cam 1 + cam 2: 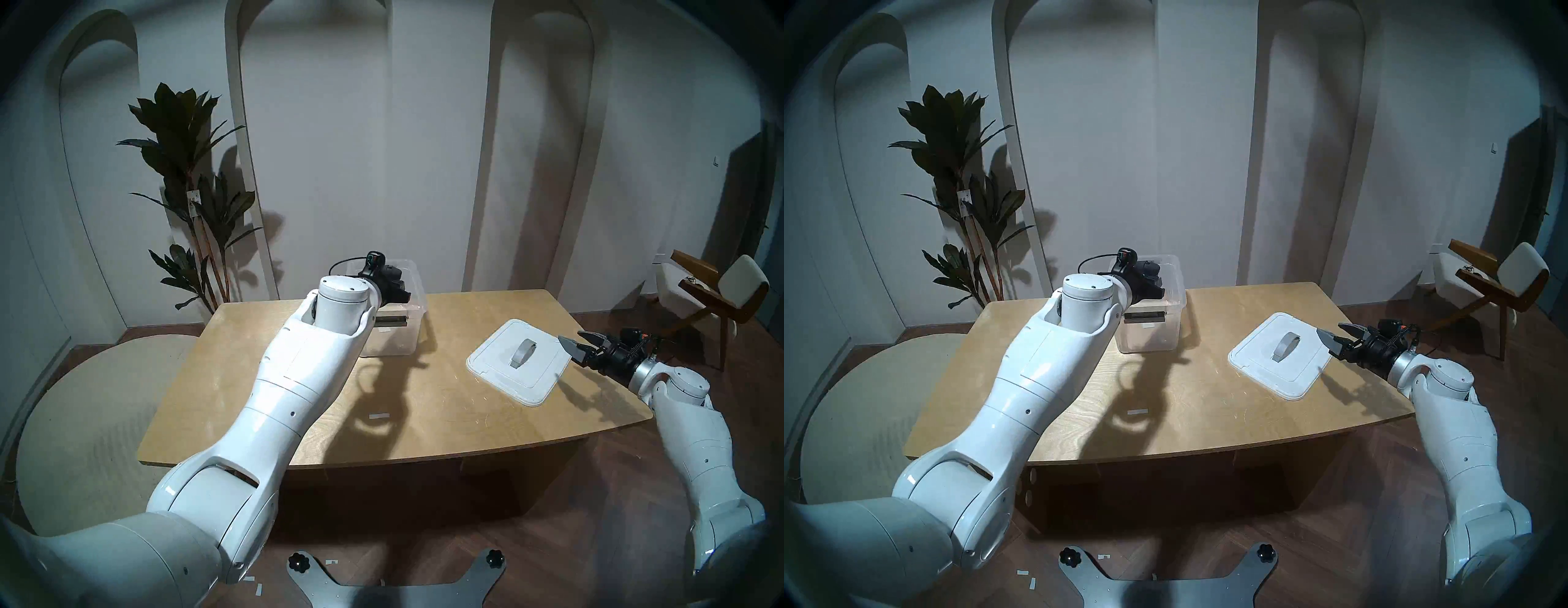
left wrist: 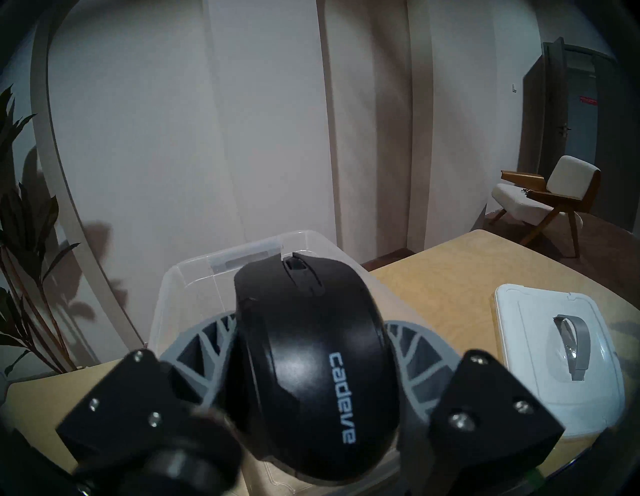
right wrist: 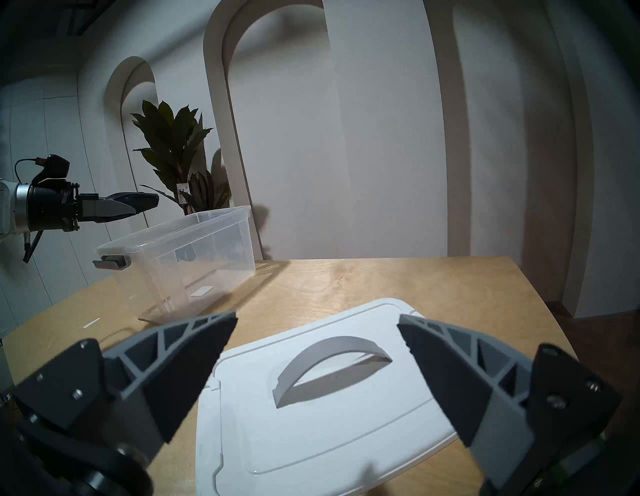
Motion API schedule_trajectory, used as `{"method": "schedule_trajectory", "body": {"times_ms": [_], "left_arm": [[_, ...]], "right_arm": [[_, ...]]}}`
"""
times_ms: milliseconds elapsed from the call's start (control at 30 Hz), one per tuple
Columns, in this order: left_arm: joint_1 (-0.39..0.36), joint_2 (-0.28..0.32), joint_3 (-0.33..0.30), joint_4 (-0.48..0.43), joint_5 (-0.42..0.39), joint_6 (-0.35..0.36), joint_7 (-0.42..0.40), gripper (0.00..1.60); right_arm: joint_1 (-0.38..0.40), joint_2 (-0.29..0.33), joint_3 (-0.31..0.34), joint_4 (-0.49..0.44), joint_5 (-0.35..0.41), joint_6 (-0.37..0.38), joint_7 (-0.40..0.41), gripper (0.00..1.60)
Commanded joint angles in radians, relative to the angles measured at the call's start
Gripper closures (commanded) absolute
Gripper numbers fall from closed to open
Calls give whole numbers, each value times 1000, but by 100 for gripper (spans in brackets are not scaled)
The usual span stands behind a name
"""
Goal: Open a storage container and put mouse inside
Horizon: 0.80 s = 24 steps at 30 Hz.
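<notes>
near the right edge of the head view the right gripper (image 1: 573,344) stands spread and empty beside the lid (image 1: 519,361). further back, at centre, the left gripper (image 2: 313,350) pinches the mouse (image 2: 311,363) above the open storage container (image 3: 180,253); released too early, it may hit the rim and fall on the table (image 1: 424,424)

Black mouse (image 2: 311,363) above open storage container (image 3: 194,256); lid (image 1: 519,367) aside.
</notes>
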Motion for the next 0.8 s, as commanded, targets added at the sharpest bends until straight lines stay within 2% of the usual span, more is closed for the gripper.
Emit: {"method": "schedule_trajectory", "body": {"times_ms": [0,200,300,333,367,600,633,767], "left_arm": [[-97,-35,-13,36,10,-2,1,160],[-163,-48,-18,109,18,12,-5,160],[-166,-54,-24,128,25,8,-4,160],[-185,-55,-24,143,27,9,-6,93],[-187,-55,-24,150,31,7,-6,0],[-259,-49,-25,240,65,-2,-11,0],[-248,-48,-31,237,71,-14,-6,0],[-278,-40,-30,264,91,-36,-3,0]], "right_arm": [[13,4,4,-10,2,-3,0,0],[14,4,4,-8,2,-3,2,0],[15,4,4,-7,2,-3,3,0],[15,4,4,-7,2,-3,3,0],[15,4,4,-7,2,-3,4,0],[20,4,4,-8,2,-4,6,0],[21,4,4,-8,2,-5,6,0],[23,4,5,-10,2,-5,7,0]]}}
